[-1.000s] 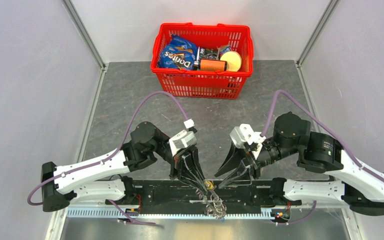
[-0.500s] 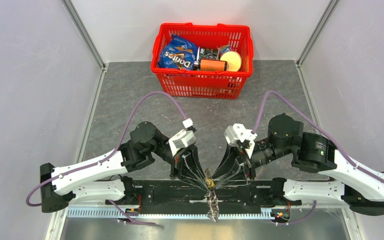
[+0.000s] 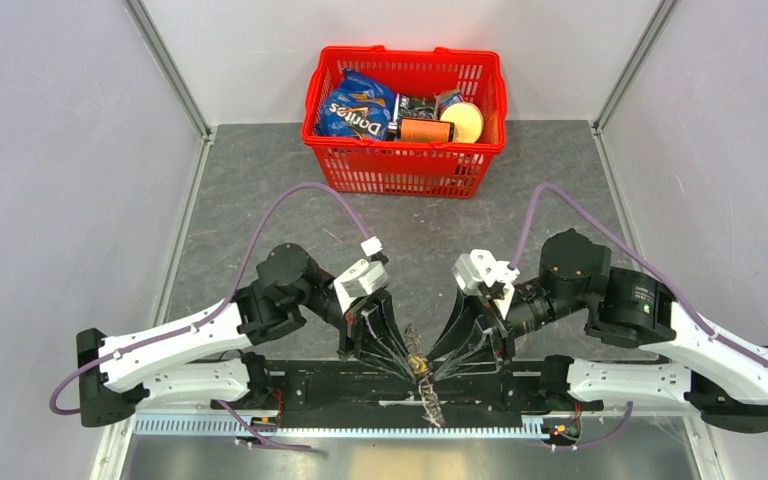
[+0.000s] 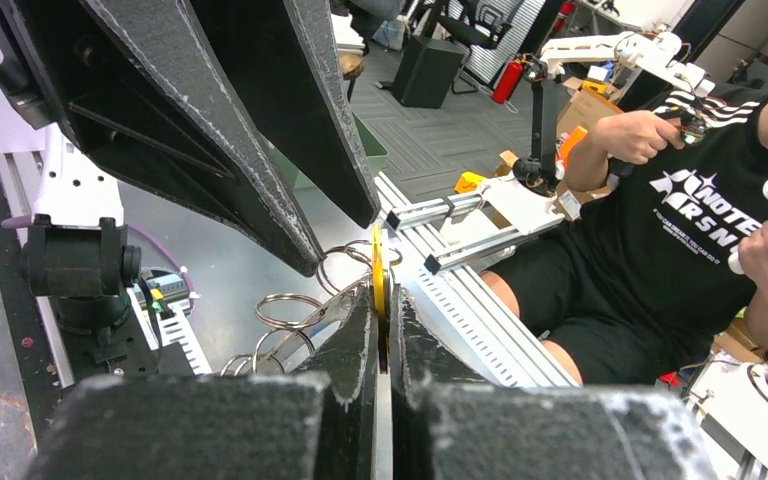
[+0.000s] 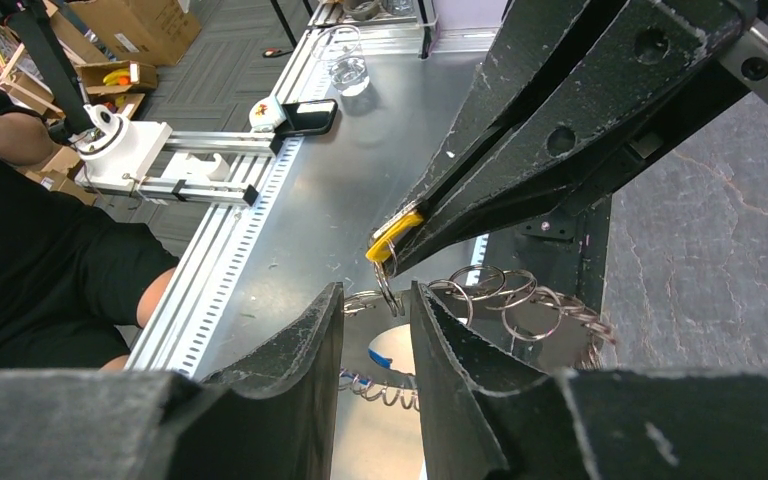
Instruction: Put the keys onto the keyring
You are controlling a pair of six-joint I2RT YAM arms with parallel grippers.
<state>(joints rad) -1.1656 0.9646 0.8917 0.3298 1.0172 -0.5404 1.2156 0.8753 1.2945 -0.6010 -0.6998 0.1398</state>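
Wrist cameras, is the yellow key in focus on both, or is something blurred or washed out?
Left wrist view: the yellow key is sharp, while the left tool goes soft and grainy nearest the lens. Right wrist view: the key and the rings are crisp, the right tool blurs towards the bottom edge, and the metal bench shows a dull sheen, not washed out.
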